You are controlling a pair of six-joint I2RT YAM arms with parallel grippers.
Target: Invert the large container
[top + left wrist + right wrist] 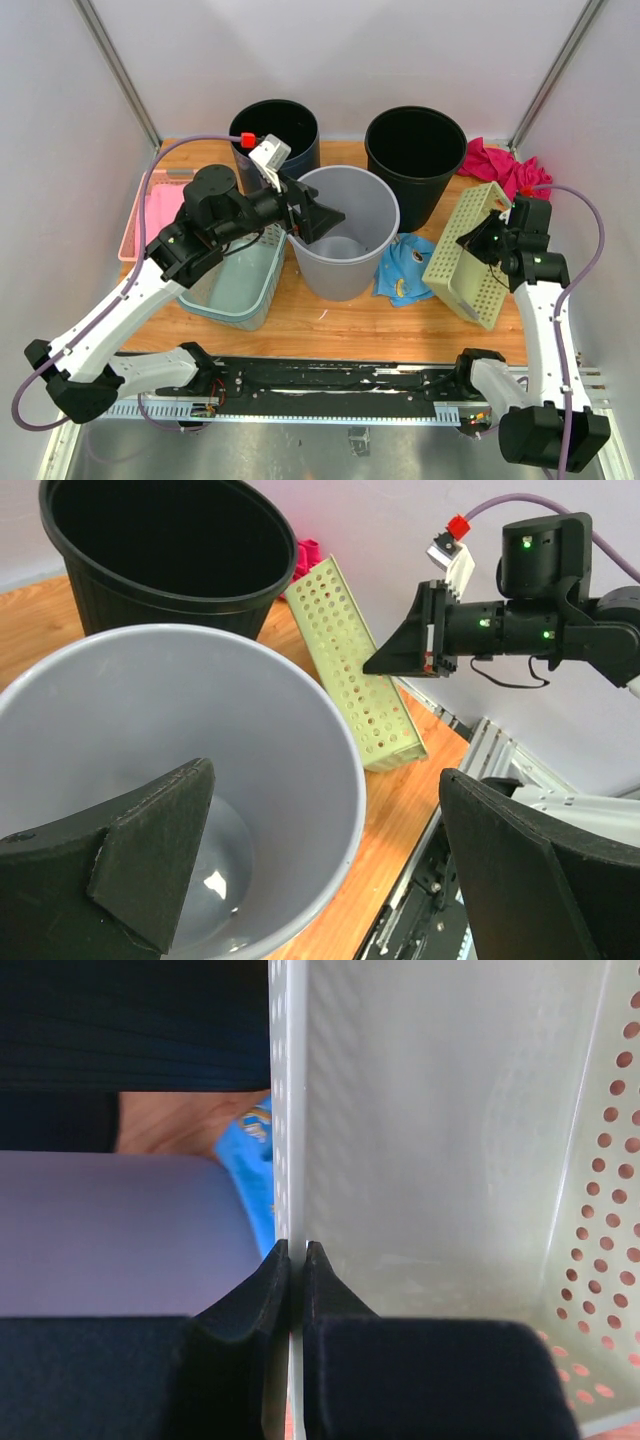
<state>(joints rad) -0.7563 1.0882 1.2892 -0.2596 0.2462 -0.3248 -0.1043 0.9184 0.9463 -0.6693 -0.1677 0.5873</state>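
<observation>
The pale green perforated basket [466, 262] stood tilted on its side at the right, its wall pinched by the right gripper [296, 1270]. The left gripper [318, 215] gaped wide over the rim of the upright grey bin [345, 278] at the centre.

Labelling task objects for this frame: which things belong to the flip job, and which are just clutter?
Job: perforated basket, clamped by right gripper.
Lying about: grey bin, black pot, second black pot, teal basket, pink tray, blue cloth, magenta cloth.
</observation>
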